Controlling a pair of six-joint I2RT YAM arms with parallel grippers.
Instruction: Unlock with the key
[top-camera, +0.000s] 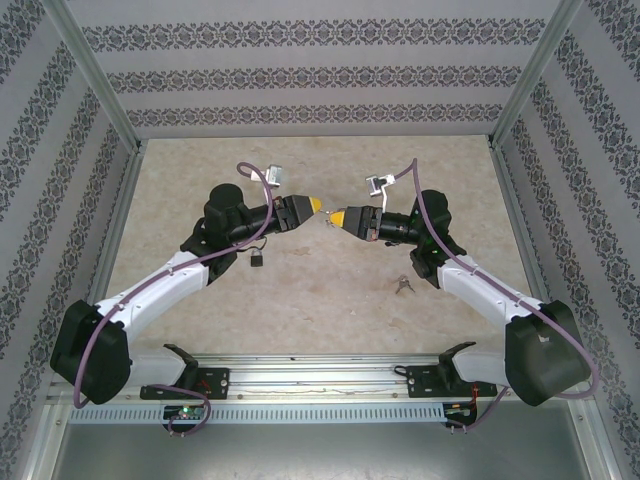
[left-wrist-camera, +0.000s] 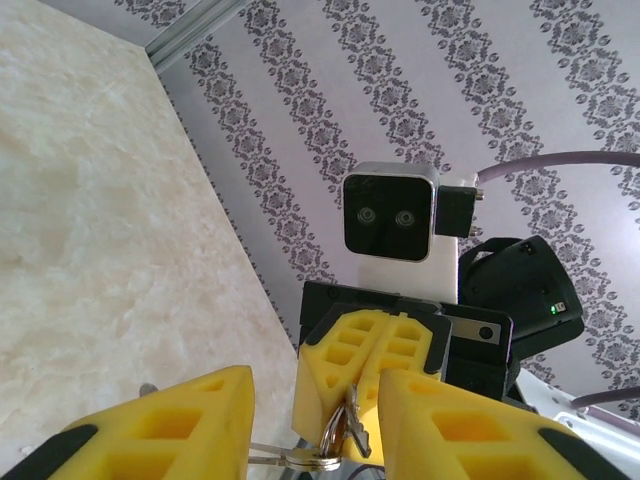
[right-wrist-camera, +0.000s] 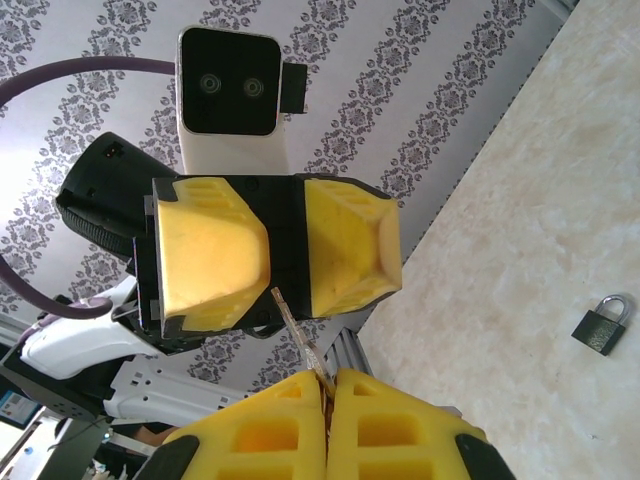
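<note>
Slim metal key (right-wrist-camera: 298, 335) is pinched in the clenched, ribbed yellow right gripper (right-wrist-camera: 326, 380), its blade reaching between the parted blocky fingers of the left gripper (right-wrist-camera: 285, 250). Small dark padlock (right-wrist-camera: 603, 325) lies on the mottled beige table (right-wrist-camera: 520, 200) beneath.

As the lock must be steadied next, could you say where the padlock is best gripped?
Grip the padlock by its dark body, across its side edges, coming down from above: it seems to lie flat on the table, so its broad faces cannot be pinched.
</note>
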